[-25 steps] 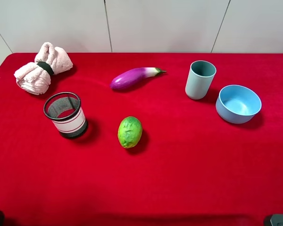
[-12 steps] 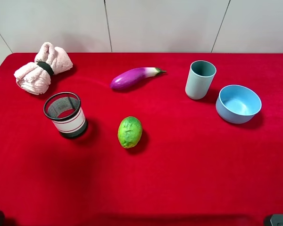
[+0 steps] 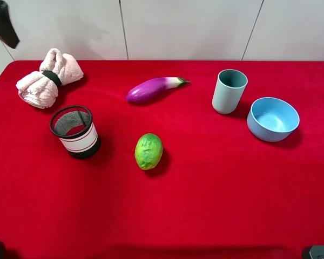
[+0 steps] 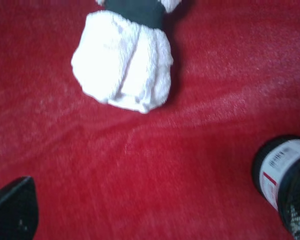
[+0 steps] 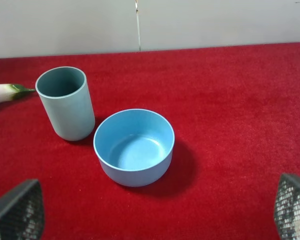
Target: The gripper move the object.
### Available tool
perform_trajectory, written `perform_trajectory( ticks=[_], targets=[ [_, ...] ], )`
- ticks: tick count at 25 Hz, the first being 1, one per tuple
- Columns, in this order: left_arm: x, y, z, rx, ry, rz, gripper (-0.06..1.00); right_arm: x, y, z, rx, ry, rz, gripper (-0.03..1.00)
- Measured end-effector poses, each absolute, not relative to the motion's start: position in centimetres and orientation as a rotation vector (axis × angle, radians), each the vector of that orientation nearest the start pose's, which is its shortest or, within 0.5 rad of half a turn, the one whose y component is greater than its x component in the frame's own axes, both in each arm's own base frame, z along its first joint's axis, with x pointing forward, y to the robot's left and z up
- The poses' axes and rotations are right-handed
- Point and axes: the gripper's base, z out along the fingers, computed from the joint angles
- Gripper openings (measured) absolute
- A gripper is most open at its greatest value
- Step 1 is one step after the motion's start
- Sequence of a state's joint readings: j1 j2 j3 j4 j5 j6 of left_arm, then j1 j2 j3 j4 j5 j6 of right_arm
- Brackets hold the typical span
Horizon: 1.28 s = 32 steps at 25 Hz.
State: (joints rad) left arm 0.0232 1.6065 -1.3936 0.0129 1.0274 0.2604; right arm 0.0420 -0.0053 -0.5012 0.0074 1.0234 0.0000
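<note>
Starting at your far left, the left gripper (image 3: 2, 22) shows only as a dark piece in the top corner of the high view, off the table's (image 3: 216, 194) back-left edge and clear of everything on it. Its wrist view catches just one black fingertip (image 4: 12, 212), but that claw stands wide open. Nothing is in it.

The rolled towel (image 3: 47, 79) lies just beside that corner on the red cloth, pale pink, pinched at its middle by a dark band (image 3: 52, 77), untouched. In front of it, nearer you, stands a mesh pen cup (image 3: 74, 131), upright and apart from the towel.

Toward the middle you have a green lemon-shaped fruit (image 3: 149, 151), and behind it a purple eggplant (image 3: 153, 89) lying on its side, stem pointing right.

Further right a grey-green cup (image 3: 229, 90) stands upright, with a light blue bowl (image 3: 272, 118) near it on the right, not touching.

The right gripper (image 5: 154, 207) hangs low in front of that pair, its mesh-patterned fingertips (image 5: 17, 210) spread wide and holding nothing.
</note>
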Motion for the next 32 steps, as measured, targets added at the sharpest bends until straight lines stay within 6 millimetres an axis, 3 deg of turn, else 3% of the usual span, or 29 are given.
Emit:
perform_trajectory(
  ticks=[13, 23, 32],
  targets=[
    [41.2, 1.0, 24.9, 0.486, 2.783, 0.101, 0.99, -0.4, 0.0, 28.1, -0.042, 2.000, 0.036, 0.69],
    [44.2, 1.1, 18.7, 0.530, 2.813, 0.096, 0.99, -0.4, 0.0, 28.1, -0.042, 2.000, 0.036, 0.69],
    [45.8, 1.1, 15.1, 0.576, 2.763, 0.116, 0.99, -0.4, 0.0, 28.1, -0.042, 2.000, 0.036, 0.69]
  ],
)
